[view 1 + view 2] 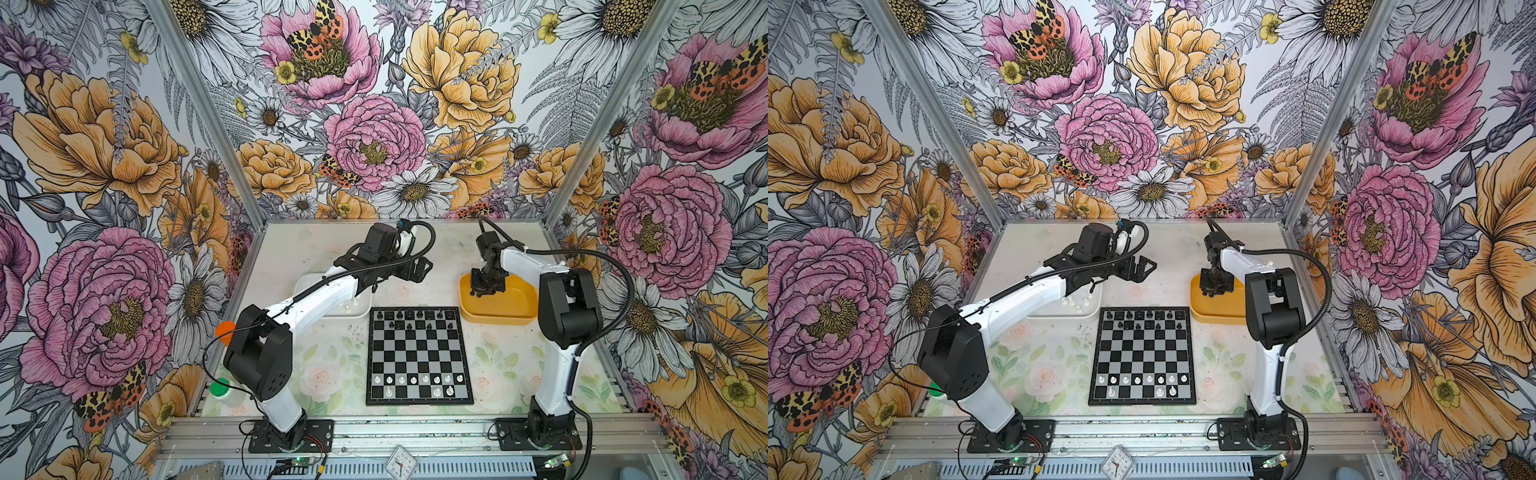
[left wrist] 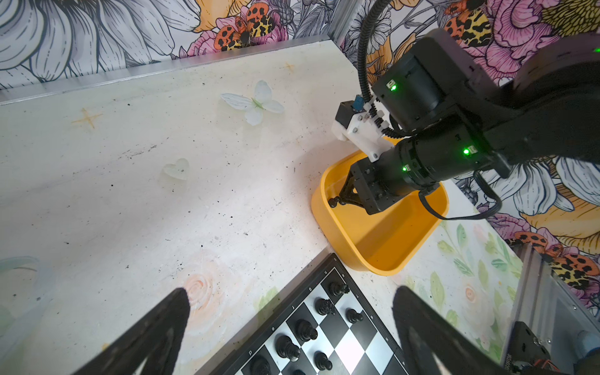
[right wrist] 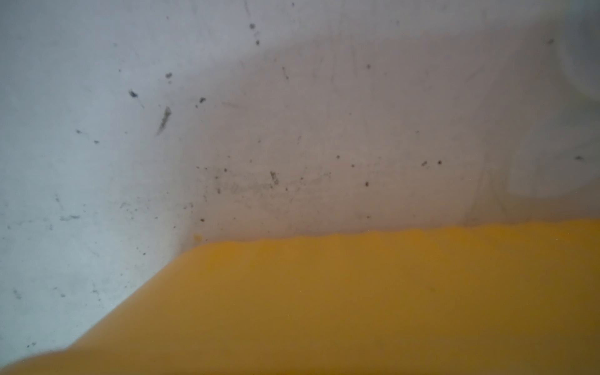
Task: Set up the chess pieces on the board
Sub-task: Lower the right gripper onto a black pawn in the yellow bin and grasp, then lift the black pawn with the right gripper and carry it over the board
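Dipping into yellow tray [image 2: 383,246], right end effector [image 2: 340,199] pinched shut on black chess piece [image 2: 332,202].

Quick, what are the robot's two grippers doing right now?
Left gripper: open, holding nothing.
Right gripper: closed on a tiny glossy black chess piece inside the yellow plastic tray.
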Motion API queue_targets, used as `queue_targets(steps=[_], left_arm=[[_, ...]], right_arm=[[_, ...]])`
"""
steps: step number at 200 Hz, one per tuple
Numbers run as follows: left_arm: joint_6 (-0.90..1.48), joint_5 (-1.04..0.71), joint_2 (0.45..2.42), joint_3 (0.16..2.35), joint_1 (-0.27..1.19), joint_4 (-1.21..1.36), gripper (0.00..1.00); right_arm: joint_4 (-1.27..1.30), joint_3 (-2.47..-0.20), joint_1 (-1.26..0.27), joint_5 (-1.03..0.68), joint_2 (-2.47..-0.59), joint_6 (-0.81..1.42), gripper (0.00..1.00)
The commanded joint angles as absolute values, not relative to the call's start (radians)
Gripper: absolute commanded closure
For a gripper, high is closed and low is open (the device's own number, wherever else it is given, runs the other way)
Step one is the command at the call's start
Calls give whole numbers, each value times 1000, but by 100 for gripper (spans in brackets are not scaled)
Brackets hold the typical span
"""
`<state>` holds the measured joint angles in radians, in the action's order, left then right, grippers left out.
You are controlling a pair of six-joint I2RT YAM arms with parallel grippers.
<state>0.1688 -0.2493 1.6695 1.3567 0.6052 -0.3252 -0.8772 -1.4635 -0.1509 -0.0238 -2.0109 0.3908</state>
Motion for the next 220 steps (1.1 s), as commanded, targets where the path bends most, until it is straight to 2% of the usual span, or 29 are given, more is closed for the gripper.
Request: queue_targets(steps=[1, 70, 147, 220], left_arm=[[169, -259, 1626, 1338, 592, -324, 1], [152, -255, 1586, 1316, 569, -341, 1], [129, -268, 1516, 1256, 523, -344, 1], [132, -255, 1407, 1143, 494, -346, 1]], right_arm=[[-865, -1485, -147, -28, -2025, 383, 87], [-867, -1476, -147, -16, -2003, 395, 92], [-926, -1448, -165, 22, -1859, 414, 92], [-1054, -1544, -318, 69, -1754, 460, 92]])
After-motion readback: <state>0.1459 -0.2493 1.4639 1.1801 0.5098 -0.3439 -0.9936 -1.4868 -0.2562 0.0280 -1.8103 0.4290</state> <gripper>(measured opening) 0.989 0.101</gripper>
